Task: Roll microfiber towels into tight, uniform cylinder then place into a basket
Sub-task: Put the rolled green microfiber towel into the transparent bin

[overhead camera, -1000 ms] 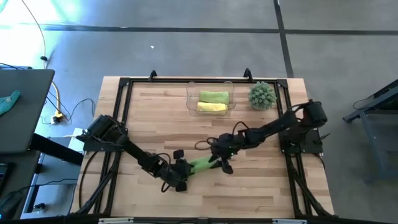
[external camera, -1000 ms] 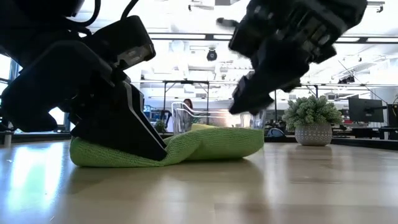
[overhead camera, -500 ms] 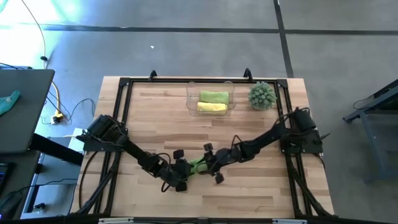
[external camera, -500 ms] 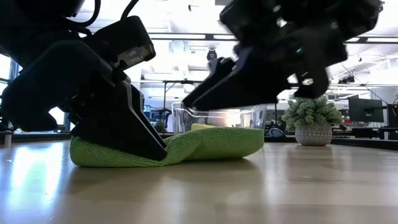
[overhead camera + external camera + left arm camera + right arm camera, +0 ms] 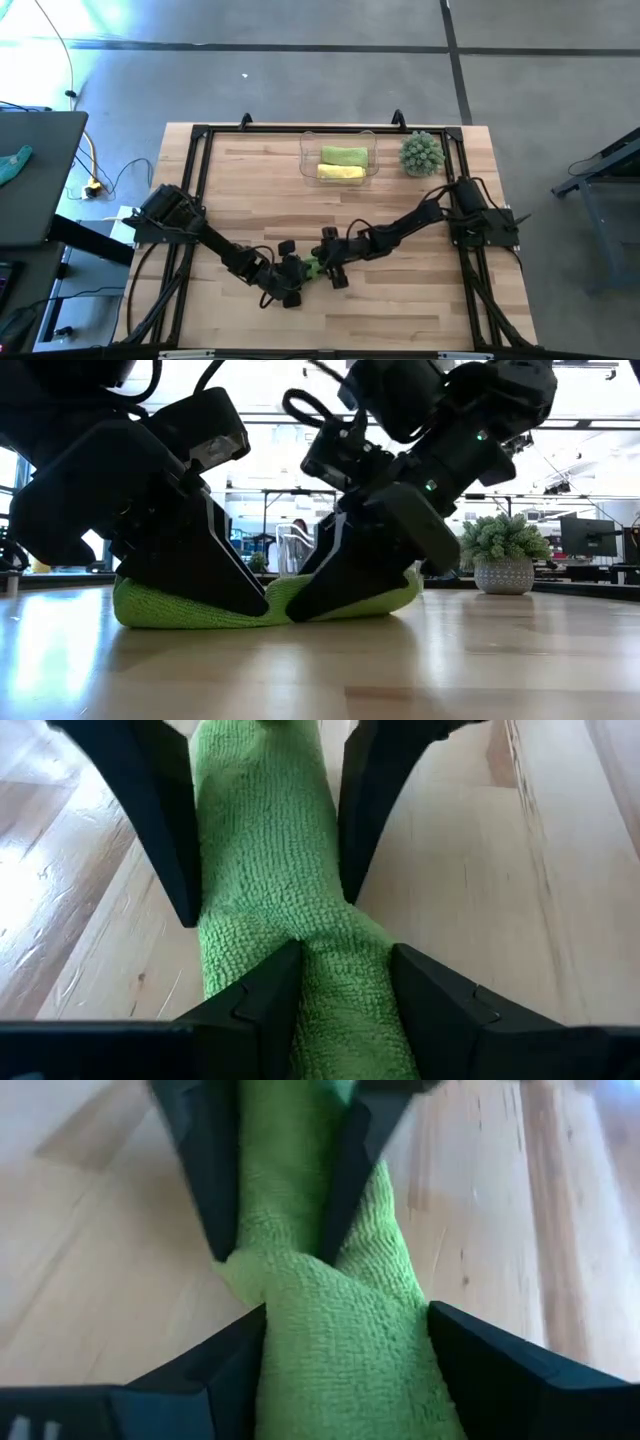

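High view has the left end effector (image 5: 293, 283) and right end effector (image 5: 327, 262) both astride the rolled green towel (image 5: 313, 268) on the worktop (image 5: 400, 300), left clamped on it, right spread wide, basket (image 5: 309, 160) and spiky plant (image 5: 421, 153) well behind.

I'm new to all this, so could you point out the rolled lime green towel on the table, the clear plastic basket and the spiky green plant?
Rolled lime green microfiber towel (image 5: 165, 610): low view, its left end.
Clear plastic basket (image 5: 307, 158): high view, its left wall.
Spiky green ball-shaped plant (image 5: 421, 153): high view, its top.
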